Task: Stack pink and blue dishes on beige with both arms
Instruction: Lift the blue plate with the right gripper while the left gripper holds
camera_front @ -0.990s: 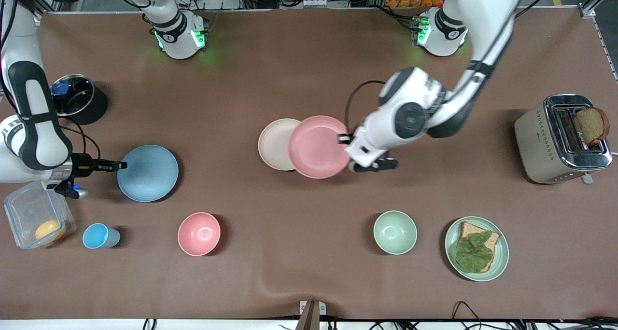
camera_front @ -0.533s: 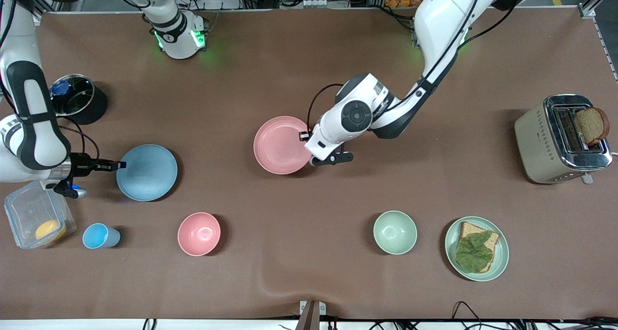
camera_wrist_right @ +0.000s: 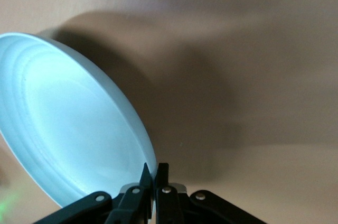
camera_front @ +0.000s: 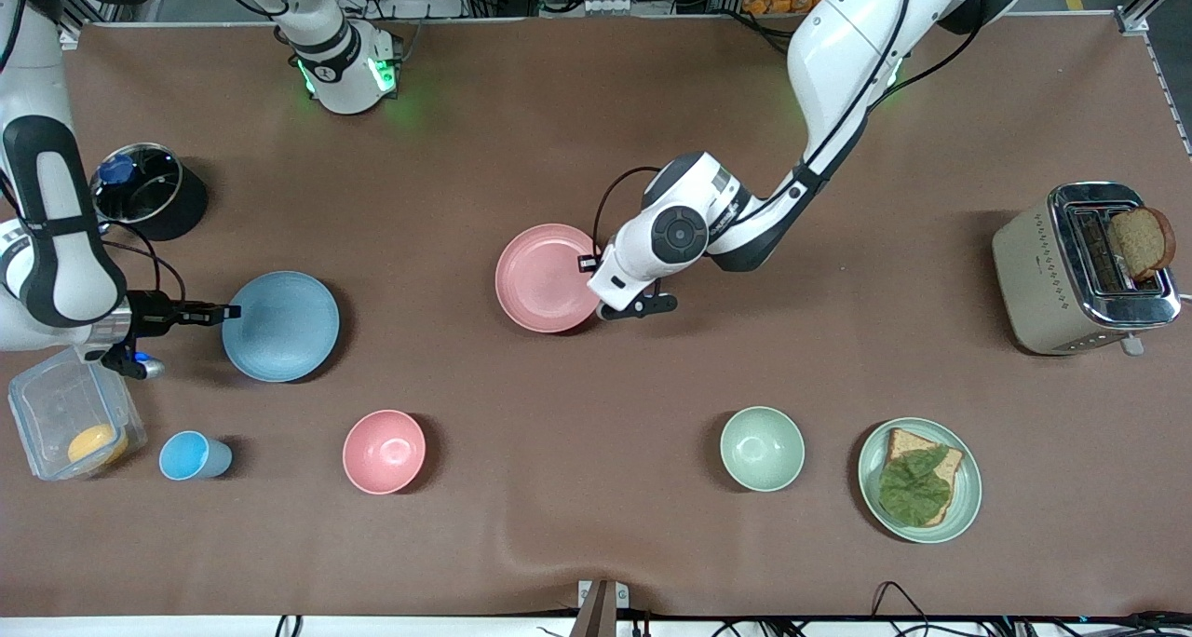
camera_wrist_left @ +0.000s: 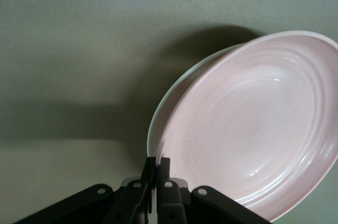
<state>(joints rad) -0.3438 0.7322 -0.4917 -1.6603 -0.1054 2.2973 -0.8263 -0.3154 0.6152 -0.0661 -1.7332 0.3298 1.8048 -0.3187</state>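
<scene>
**Both plates gripped by the rim**

While right gripper (camera_front: 229, 313) pinches the blue plate (camera_front: 280, 326) rim near the right arm's end, left gripper (camera_front: 592, 265) clamps the pink plate (camera_front: 545, 277) mid-table, over the beige plate (camera_wrist_left: 158, 123), only an edge showing.

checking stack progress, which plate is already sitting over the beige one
The pink plate, pinched at its rim by the left pincer, covers the beige plate. The blue plate, held by the right pincer, lies toward the right arm's end.
</scene>
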